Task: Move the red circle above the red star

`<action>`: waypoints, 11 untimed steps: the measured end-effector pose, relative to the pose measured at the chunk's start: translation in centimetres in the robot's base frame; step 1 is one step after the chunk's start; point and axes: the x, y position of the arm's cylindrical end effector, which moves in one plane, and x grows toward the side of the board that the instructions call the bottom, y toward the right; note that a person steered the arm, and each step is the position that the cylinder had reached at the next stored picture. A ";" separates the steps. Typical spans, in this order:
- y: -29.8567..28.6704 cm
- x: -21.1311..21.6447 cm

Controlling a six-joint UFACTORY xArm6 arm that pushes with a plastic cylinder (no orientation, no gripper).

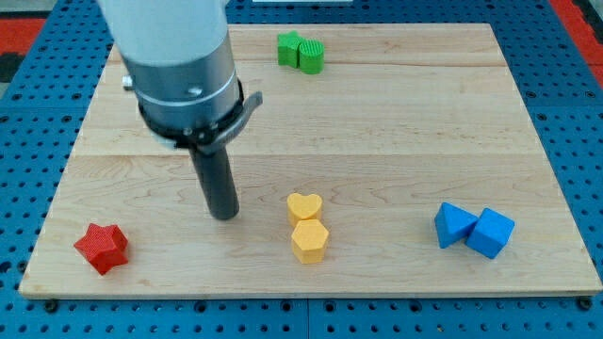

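Observation:
The red star lies near the board's bottom left corner. No red circle shows anywhere in the view; the arm's wide grey body covers part of the board's upper left. My tip rests on the board to the right of and slightly above the red star, well apart from it. It is also left of the yellow heart, with a gap between them.
A yellow heart touches a yellow hexagon below it, at the bottom centre. A blue triangle and blue cube sit together at the bottom right. A green star and green cylinder sit at the top centre.

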 end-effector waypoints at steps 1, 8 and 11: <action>0.6 -5.9; -6.1 -20.2; -8.6 -17.6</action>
